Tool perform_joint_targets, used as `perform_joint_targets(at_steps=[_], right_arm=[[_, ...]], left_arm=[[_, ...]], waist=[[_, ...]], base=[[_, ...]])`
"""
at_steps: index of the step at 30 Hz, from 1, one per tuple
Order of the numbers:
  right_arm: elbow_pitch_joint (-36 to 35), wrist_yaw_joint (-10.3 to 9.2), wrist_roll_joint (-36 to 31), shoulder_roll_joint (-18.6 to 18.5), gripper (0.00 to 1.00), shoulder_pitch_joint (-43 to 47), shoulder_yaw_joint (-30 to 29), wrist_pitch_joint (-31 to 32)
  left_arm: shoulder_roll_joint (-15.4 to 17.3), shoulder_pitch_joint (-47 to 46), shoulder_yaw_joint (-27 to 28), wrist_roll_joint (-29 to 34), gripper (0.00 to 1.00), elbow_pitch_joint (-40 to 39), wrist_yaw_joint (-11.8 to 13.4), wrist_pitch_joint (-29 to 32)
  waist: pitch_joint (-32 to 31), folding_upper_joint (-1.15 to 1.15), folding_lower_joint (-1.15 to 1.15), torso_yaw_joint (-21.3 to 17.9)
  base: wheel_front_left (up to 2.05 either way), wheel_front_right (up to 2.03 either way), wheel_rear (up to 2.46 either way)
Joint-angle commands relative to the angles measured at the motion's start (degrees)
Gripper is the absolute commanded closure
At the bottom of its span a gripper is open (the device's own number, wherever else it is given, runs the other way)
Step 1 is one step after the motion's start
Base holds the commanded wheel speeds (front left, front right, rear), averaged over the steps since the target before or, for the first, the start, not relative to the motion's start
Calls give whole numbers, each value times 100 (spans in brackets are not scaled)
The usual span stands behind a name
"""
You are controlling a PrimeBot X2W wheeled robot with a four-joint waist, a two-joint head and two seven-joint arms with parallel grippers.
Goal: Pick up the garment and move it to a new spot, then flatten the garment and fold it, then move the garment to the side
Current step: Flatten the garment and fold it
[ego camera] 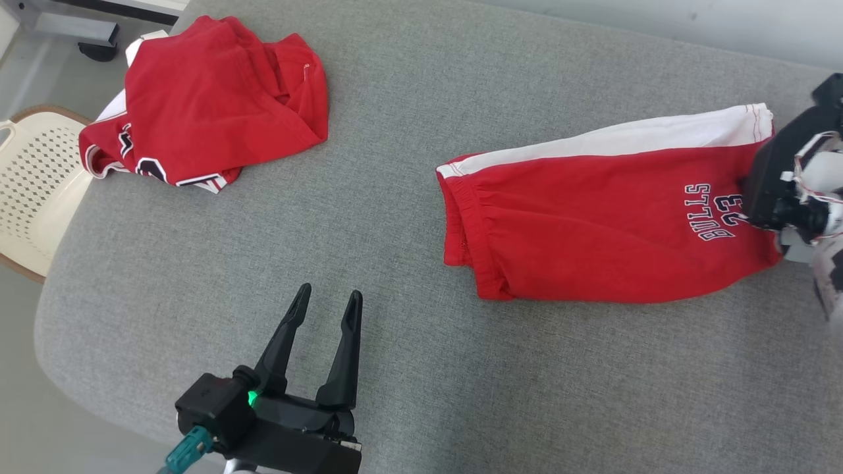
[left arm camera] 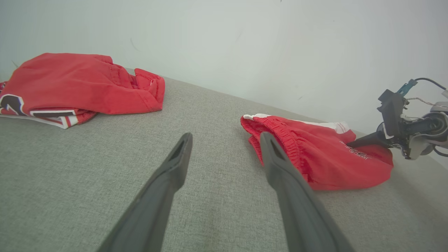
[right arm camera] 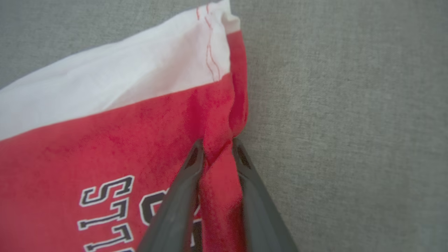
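Red shorts with a white side stripe and "BULLS 23" lettering lie folded on the grey table at the right. My right gripper is closing on the shorts' hem edge, a fold of red cloth between its fingers; its dark body sits over the shorts' right end. My left gripper stands open low at the front, nothing between its fingers, well left of the shorts' waistband.
A second red garment lies crumpled at the table's far left corner. A cream perforated chair stands beside the table's left edge. A pale wall runs behind the table.
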Motion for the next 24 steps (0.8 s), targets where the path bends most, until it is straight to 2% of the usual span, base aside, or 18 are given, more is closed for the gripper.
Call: perform_joint_targets(at_steps=[1, 6, 13, 20, 24], right_arm=[[204, 52, -39, 245, 100, 379, 25, 153], [198, 44, -94, 228, 100, 396, -25, -8], [180, 21, -670, -366, 100, 441, -241, -331], [147, 25, -1150, -219, 100, 603, -593, -677], [128, 26, -1430, -264, 100, 640, -762, -896]], left_arm=[[-31, 92, 4, -72, 0, 32, -38, -20], [-22, 86, -16, -83, 0, 121, -28, -20], [38, 100, -26, -124, 0, 247, -34, -20], [101, 212, 19, -149, 0, 313, -34, -20], [125, 247, 0, -179, 0, 333, -35, -20]], waist=[[-7, 1, 1, 4], [-30, 1, 1, -17], [-241, 1, 1, -156], [-546, 1, 1, -487], [-683, 1, 1, -629]], base=[[0, 0, 0], [0, 0, 0], [0, 0, 0], [0, 0, 0], [0, 0, 0]])
